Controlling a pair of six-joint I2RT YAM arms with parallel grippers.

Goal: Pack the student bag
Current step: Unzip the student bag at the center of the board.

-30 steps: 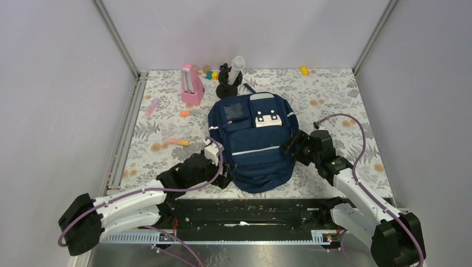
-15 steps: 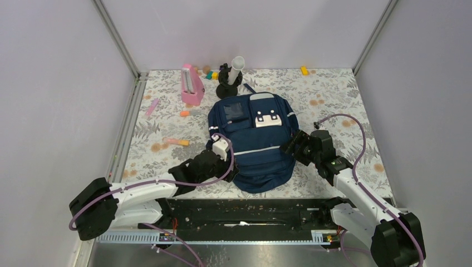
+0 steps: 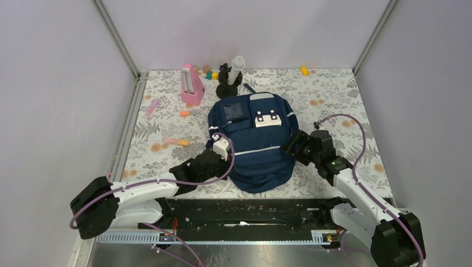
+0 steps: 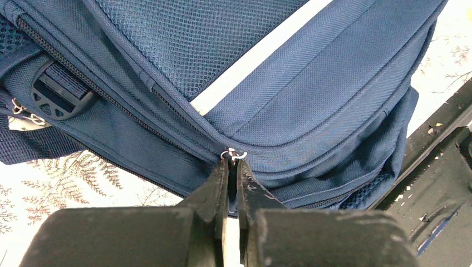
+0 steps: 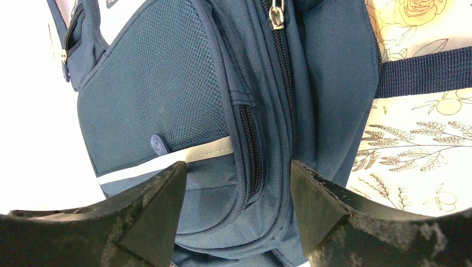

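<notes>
Student bag (image 3: 257, 158) at table (image 3: 334, 100) centre

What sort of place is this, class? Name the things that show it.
Probably a robot test cell, not a classroom: plain walls on metal frame posts enclose a flower-patterned table, a left arm and right arm stand at its near edge, and the student bag lies between them.

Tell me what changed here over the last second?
The left gripper moved forward along the left side of the navy backpack and is now pinched shut on a zipper pull, it seems. The right gripper stayed open at its right side; the backpack and the pink stand did not move.
</notes>
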